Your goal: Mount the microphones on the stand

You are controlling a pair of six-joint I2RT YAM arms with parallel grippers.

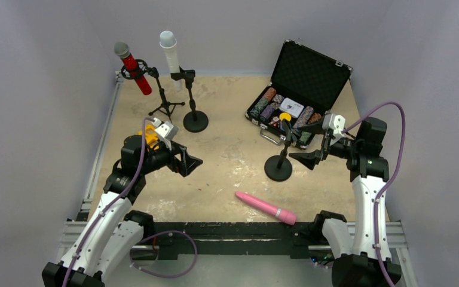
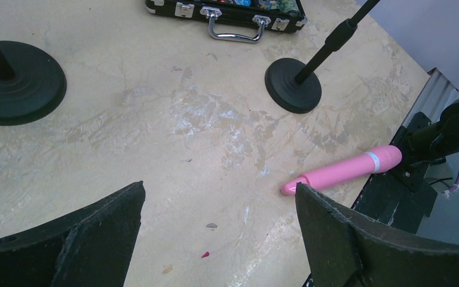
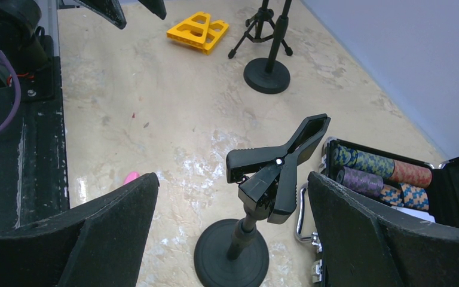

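Grippers first: in the top view, the left gripper (image 1: 192, 162) and the right gripper (image 1: 303, 159) are both hanging spread wide, gripping nothing and touching nothing. The red microphone (image 1: 132, 67) and white microphone (image 1: 170, 54) are already sitting clipped up at the far left, so I'm guessing only the pink microphone (image 1: 266, 207) is left. It's lying flat on the table (image 1: 227, 149) near the front edge, right of centre. The right gripper is hovering just beside the empty stand (image 1: 279, 164), probably lining up on it.

The left wrist view is looking across at the pink one, well apart from its fingers, likely sizing up a pickup.

The right wrist view is showing the stand's clip (image 3: 278, 167) ahead of its spread fingers, no contact.
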